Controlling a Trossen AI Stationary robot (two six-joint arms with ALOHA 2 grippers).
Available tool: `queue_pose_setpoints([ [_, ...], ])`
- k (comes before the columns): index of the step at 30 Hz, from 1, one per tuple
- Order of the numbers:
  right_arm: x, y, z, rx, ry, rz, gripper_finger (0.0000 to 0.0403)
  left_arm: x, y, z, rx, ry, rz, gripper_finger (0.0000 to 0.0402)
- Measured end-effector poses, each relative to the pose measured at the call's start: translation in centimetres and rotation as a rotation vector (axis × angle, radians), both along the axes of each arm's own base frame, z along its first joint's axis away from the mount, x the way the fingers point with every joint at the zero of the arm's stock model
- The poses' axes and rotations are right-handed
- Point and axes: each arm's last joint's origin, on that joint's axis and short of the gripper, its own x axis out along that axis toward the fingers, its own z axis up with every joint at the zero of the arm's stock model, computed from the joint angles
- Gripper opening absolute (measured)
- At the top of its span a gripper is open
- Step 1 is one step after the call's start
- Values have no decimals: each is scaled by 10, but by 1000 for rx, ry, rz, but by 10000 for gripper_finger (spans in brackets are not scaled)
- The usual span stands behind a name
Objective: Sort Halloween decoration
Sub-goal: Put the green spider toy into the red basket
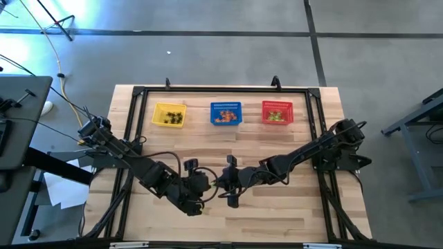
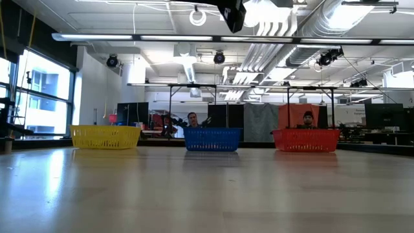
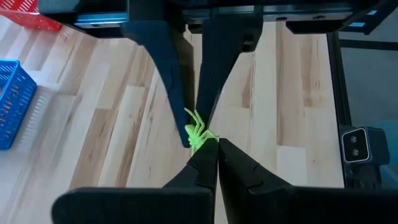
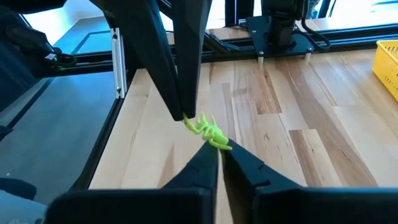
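Note:
One light green spider trinket hangs in the air between my two grippers, above the middle of the table's near half. My left gripper reaches it from the table's left and is shut on it. My right gripper meets it from the right, also shut on it. In each wrist view the other arm's fingers point in from the far side of the picture. In the low view only a dark gripper part shows, high above the table. No other loose trinket shows on the table. My left gripper pinches one end of the green spider between its two fingertips, coming down at a slant from the table's left. The spider is lifted clear of the table. My right gripper pinches the spider's other end between its two fingertips, coming down at a slant from the table's right, tip to tip with the left gripper. The spider spans the short gap between both pairs of tips.
Three mesh baskets stand in a row along the far edge: yellow on the left, blue in the middle, red on the right, each with small trinkets inside. A black frame borders the table. People sit beyond the table.

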Motion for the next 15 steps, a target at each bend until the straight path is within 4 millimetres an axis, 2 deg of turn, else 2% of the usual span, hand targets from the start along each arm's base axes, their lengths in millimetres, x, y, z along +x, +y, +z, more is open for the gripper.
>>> queue_pose_setpoints([
  [7,0,0,0,24,3,-11,3,0,1,0,3,0,4,4],
  [15,0,0,0,26,3,-11,1,-1,2,-1,19,15,7,57],
])
